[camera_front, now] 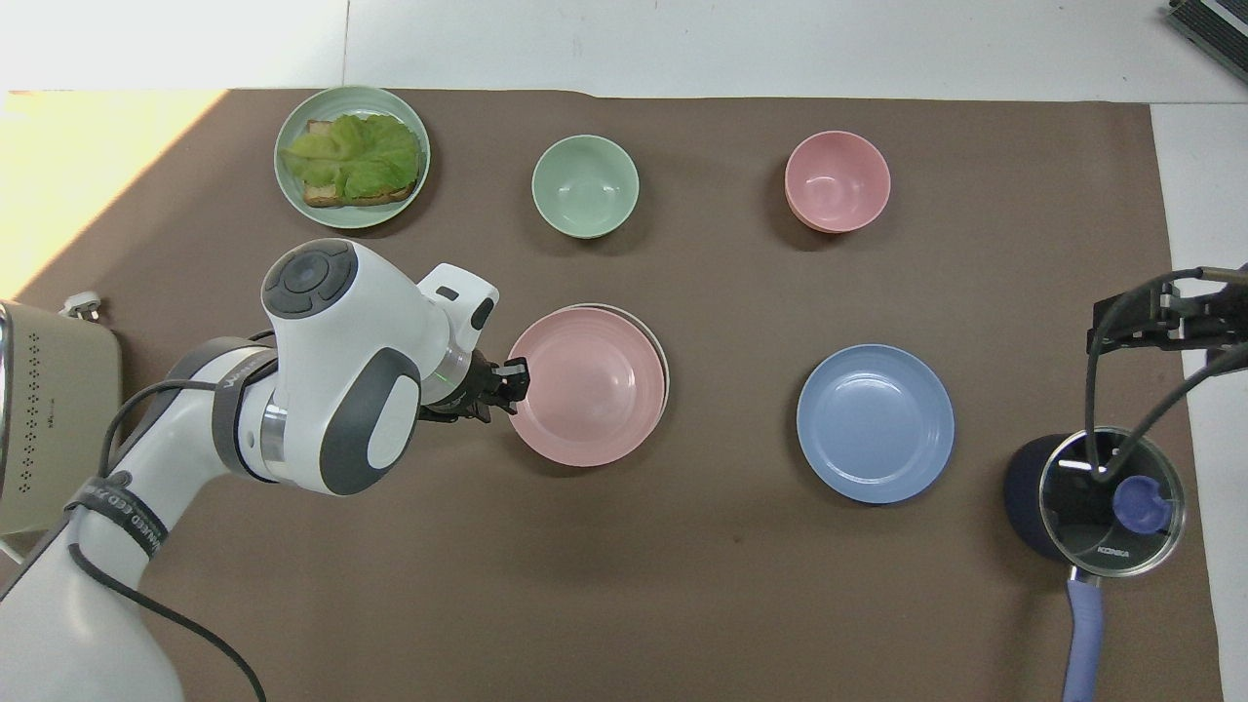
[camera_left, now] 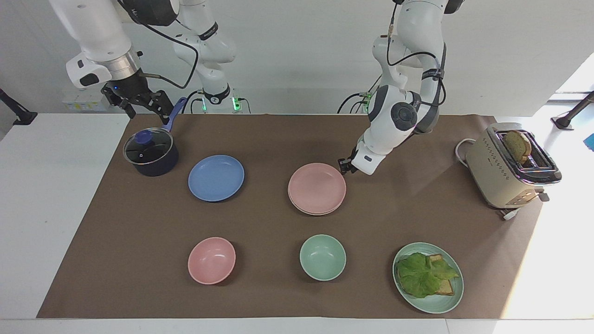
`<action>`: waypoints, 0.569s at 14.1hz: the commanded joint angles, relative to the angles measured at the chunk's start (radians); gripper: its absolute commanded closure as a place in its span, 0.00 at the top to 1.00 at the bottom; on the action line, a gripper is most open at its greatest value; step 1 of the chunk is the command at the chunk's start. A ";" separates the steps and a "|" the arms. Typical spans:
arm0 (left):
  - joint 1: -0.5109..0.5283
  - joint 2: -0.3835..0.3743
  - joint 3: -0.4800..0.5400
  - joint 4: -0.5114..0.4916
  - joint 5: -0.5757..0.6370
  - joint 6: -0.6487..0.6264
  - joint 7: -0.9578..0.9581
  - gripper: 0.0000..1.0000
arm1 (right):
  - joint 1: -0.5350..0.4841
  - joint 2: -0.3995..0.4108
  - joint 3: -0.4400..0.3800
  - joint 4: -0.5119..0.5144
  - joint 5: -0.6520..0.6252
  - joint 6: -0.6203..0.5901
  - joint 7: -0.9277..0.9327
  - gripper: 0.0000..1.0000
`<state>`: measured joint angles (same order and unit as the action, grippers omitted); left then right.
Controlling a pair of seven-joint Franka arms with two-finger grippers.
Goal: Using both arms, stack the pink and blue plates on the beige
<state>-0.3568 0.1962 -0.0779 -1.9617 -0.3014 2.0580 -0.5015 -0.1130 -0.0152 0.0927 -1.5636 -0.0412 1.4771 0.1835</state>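
Observation:
The pink plate (camera_left: 317,188) (camera_front: 588,385) lies on the beige plate (camera_left: 320,214) (camera_front: 651,330), of which only a thin rim shows. My left gripper (camera_left: 343,165) (camera_front: 514,378) is low at the pink plate's rim, on the side toward the left arm's end of the table. It is opening to let go of that rim. The blue plate (camera_left: 216,177) (camera_front: 876,422) lies alone on the mat, toward the right arm's end. My right gripper (camera_left: 147,110) (camera_front: 1155,327) waits open and empty over the pot.
A dark pot (camera_left: 150,150) with a glass lid stands beside the blue plate. A cream toaster (camera_left: 510,164) with bread stands at the left arm's end. Farther from the robots are a pink bowl (camera_left: 211,260), a green bowl (camera_left: 322,257) and a green plate (camera_left: 436,306) with lettuce and bread.

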 commanded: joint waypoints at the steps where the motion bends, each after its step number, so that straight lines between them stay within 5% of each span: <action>1: 0.102 -0.024 0.010 0.039 0.049 -0.038 0.037 1.00 | -0.016 -0.008 0.001 -0.007 0.026 -0.011 -0.030 1.00; 4: 0.185 -0.029 0.012 0.188 0.279 -0.131 0.218 1.00 | -0.016 -0.008 0.001 -0.009 0.026 -0.012 -0.032 1.00; 8: 0.280 -0.043 0.012 0.424 0.358 -0.349 0.467 1.00 | -0.019 -0.009 0.001 -0.009 0.026 -0.012 -0.032 1.00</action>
<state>-0.0959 0.1567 -0.0576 -1.6388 0.0165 1.8221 -0.1371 -0.1131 -0.0152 0.0926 -1.5640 -0.0411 1.4771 0.1835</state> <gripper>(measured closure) 0.000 0.000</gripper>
